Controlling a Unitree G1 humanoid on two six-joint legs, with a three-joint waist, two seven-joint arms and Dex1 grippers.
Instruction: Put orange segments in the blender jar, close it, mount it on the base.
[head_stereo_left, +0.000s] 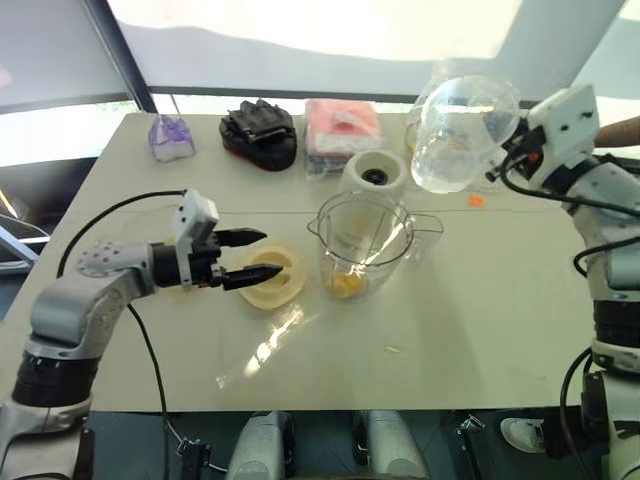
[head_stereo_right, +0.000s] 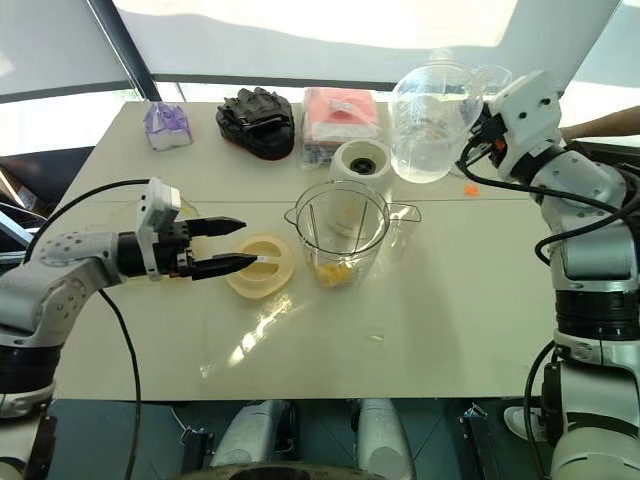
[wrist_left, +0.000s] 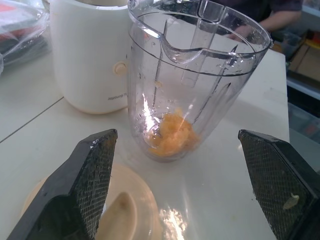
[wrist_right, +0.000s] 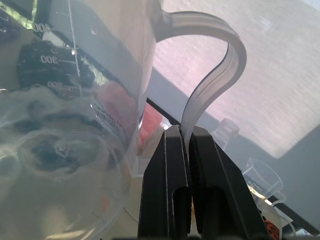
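Standing beyond open left jaws (wrist_left: 185, 200) — blender jar (wrist_left: 195, 80), orange segments (wrist_left: 172, 135) inside.

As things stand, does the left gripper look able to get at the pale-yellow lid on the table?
Probably yes. The left gripper hangs open right over the lid, and nothing lies between them; the blender jar stands beside it.

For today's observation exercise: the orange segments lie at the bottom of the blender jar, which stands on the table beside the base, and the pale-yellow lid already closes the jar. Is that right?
Not quite. The lid lies flat on the table beside the blender jar, whose mouth is open, as the left eye view shows. The orange segments and the base are as stated.
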